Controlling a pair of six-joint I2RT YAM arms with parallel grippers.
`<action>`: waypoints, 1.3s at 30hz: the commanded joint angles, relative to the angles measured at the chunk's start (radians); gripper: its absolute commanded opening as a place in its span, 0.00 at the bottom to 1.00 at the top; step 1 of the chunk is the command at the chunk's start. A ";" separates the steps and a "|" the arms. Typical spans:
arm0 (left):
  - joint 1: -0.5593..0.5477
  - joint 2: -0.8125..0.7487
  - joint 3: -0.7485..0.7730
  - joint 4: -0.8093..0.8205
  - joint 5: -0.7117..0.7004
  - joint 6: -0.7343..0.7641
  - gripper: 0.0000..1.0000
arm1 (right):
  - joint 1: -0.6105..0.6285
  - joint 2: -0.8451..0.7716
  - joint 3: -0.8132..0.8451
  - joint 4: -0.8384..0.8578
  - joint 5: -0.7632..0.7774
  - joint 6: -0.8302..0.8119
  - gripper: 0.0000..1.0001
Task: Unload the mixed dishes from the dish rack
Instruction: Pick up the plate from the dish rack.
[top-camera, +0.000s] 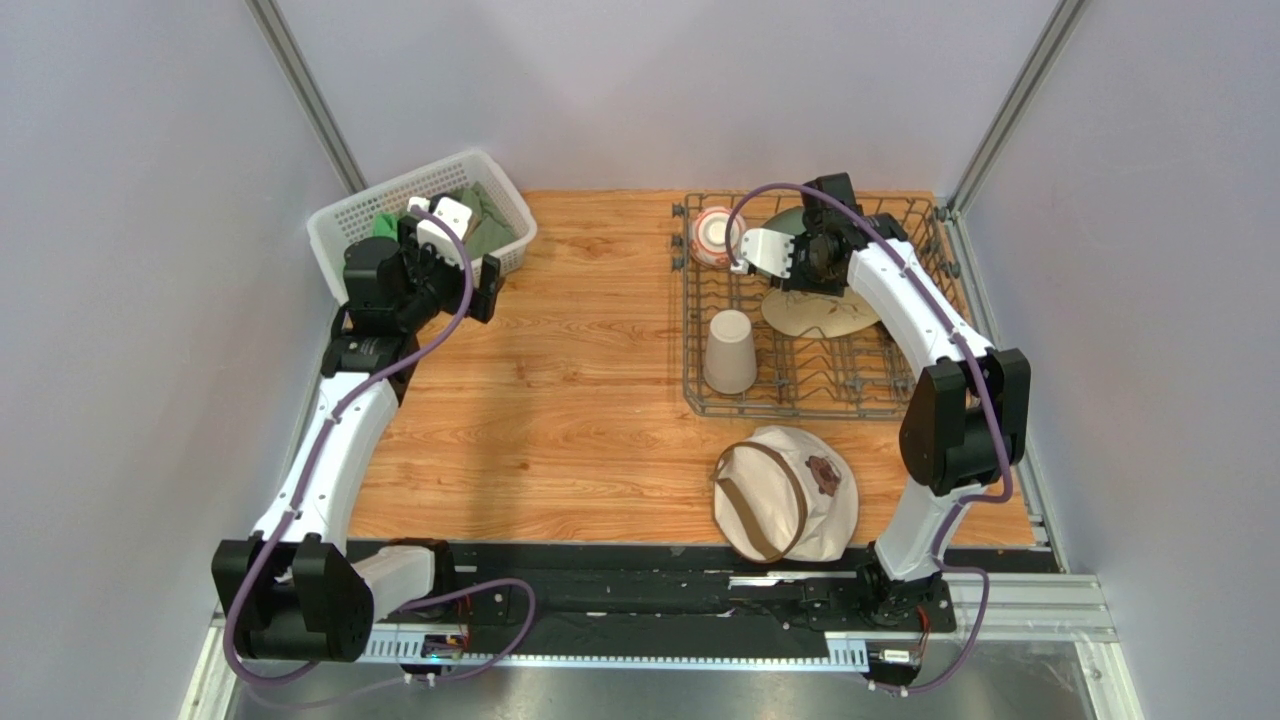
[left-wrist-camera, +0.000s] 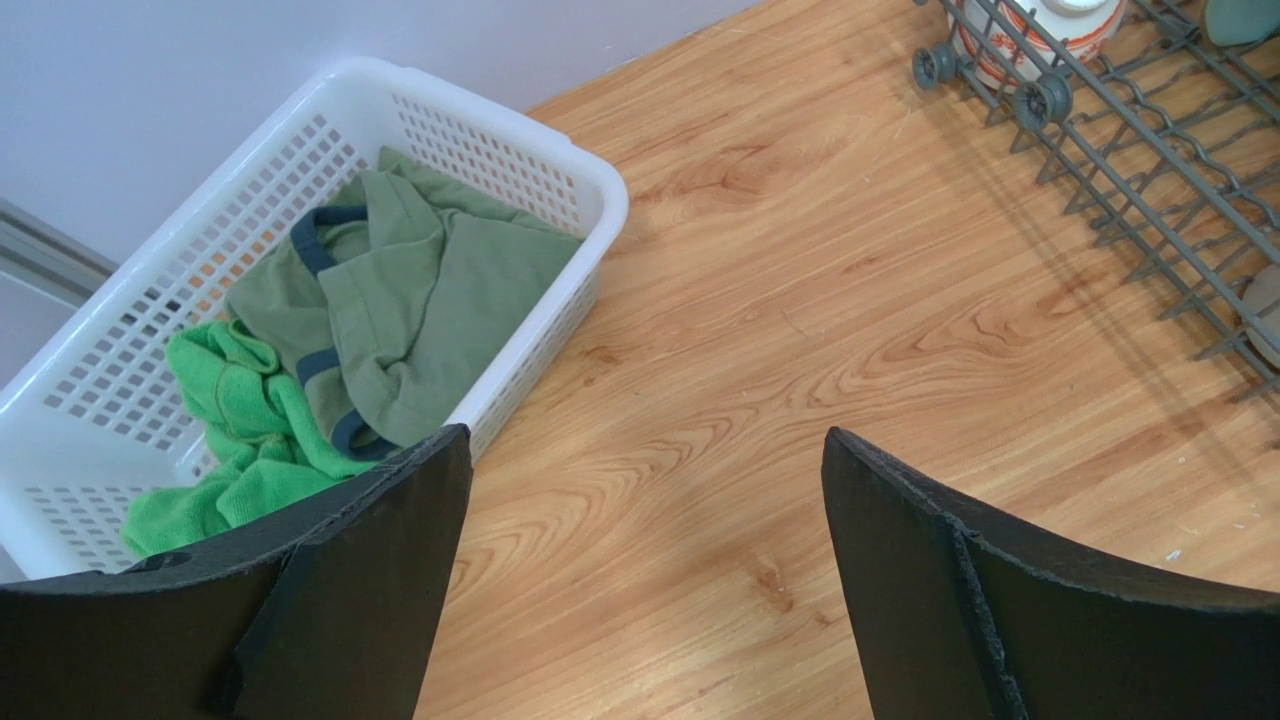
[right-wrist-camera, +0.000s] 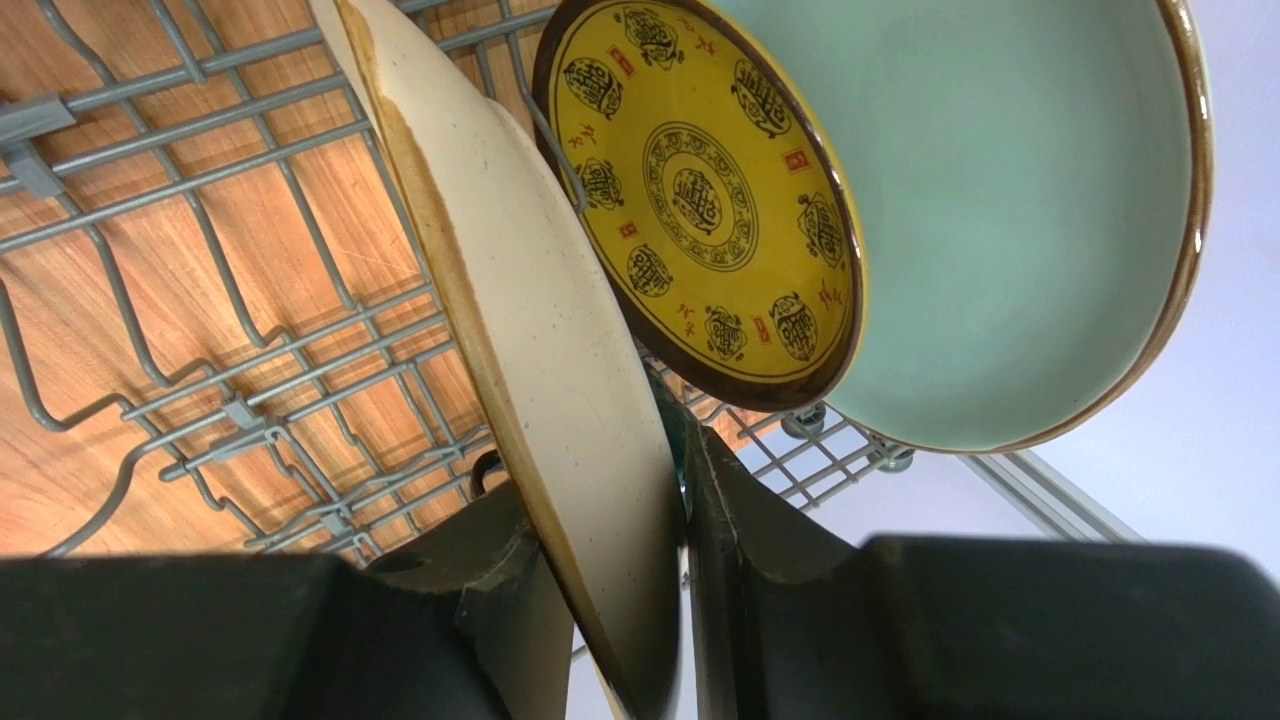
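The right gripper (right-wrist-camera: 609, 495) is clamped on the rim of the cream plate (right-wrist-camera: 556, 375), one finger on each face. The plate stands tilted among the tines of the dish rack (top-camera: 812, 323) at the table's far right corner. Just behind it lean the small yellow-patterned plate (right-wrist-camera: 699, 195) and the pale green plate (right-wrist-camera: 992, 195), close against each other. A beige tumbler (top-camera: 730, 351) sits upside down in the rack's left part, and a patterned bowl (top-camera: 712, 233) is in its far left corner. A round hat (top-camera: 784, 492) lies near the table's near edge, in front of the rack. The left gripper (left-wrist-camera: 646, 450) hangs with jaws wide apart by the white basket (top-camera: 361, 225) of green cloths (left-wrist-camera: 406, 300) at the far left corner. The wooden table (top-camera: 571, 390) is enclosed by pale grey walls (top-camera: 646, 90).
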 joint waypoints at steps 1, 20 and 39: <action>0.003 -0.034 0.000 0.045 0.003 0.012 0.94 | -0.004 -0.043 -0.010 0.034 0.048 0.010 0.27; 0.003 -0.051 0.002 0.040 0.008 -0.001 0.94 | -0.004 -0.128 -0.021 0.037 0.093 -0.117 0.07; 0.003 -0.062 0.028 0.018 0.016 -0.010 0.94 | 0.013 -0.239 0.065 -0.037 0.056 -0.186 0.01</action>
